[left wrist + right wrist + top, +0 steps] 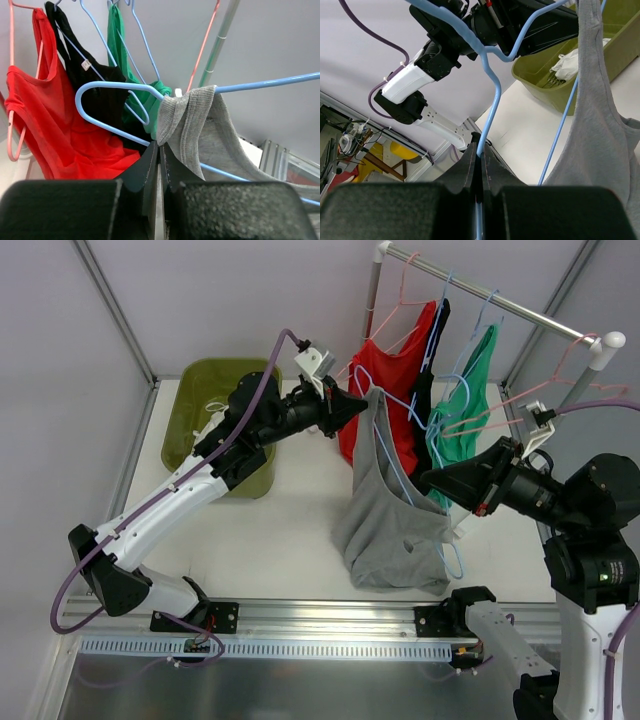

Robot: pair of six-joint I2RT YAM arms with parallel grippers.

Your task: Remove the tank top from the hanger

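Top external, centre | grey tank top (385,520) not yet off blue hanger (490,115) | left gripper (160,150) pinches strap (192,125) | right gripper (481,152) clamps hanger

**Table** (290,530): white, flat top, walled at the left and far edges.

1. **Bin** (196,412): olive-green, rectangular and open-topped. Stands at the far left corner, close to the far edge.
2. **Tank top** (385,540): grey. Its lower folds appear to pool on the surface right of centre, near the near edge. The upper part is off the table.
3. **Rail** (320,617): bare metal, runs along the near edge.
4. **Arm mounts** (196,618): two, black. Bolted onto the rail, one towards the left and one towards the right.
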